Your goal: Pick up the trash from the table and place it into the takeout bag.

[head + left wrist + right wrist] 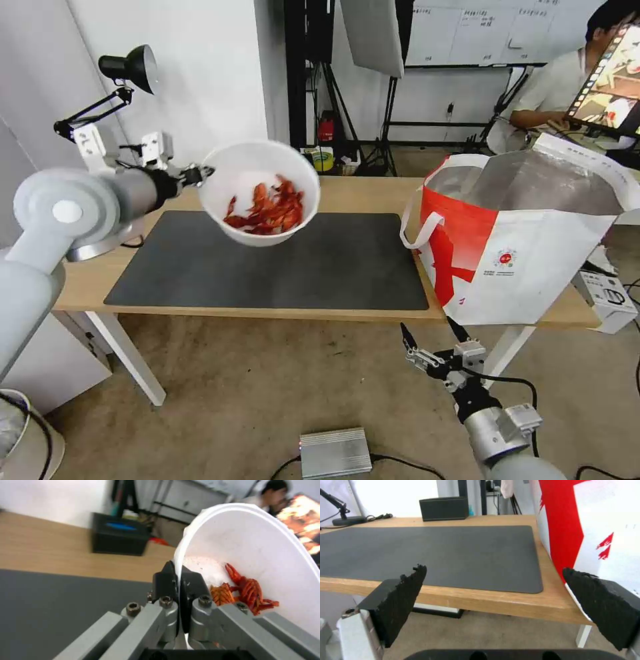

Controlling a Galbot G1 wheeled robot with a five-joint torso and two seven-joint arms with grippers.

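A white round bowl (261, 190) holding red crayfish shells (270, 209) hangs tilted in the air above the dark grey mat (280, 263) of the table (360, 193). My left gripper (200, 173) is shut on the bowl's rim; up close its black fingers (165, 580) pinch the thin white wall of the bowl (260, 555), with shells (248, 591) inside. The takeout bag (527, 233), white and red with foil lining, stands open at the table's right end, also seen as the bag (596, 530). My right gripper (430, 340) waits open in front of the table's front edge, pads (405, 595) wide apart.
A black desk lamp (127, 73) stands at the table's left end. A black box (444, 508) sits at the far edge beside the mat. On the floor lie a silver box (335, 452) with cables and a white device (608, 297) at right.
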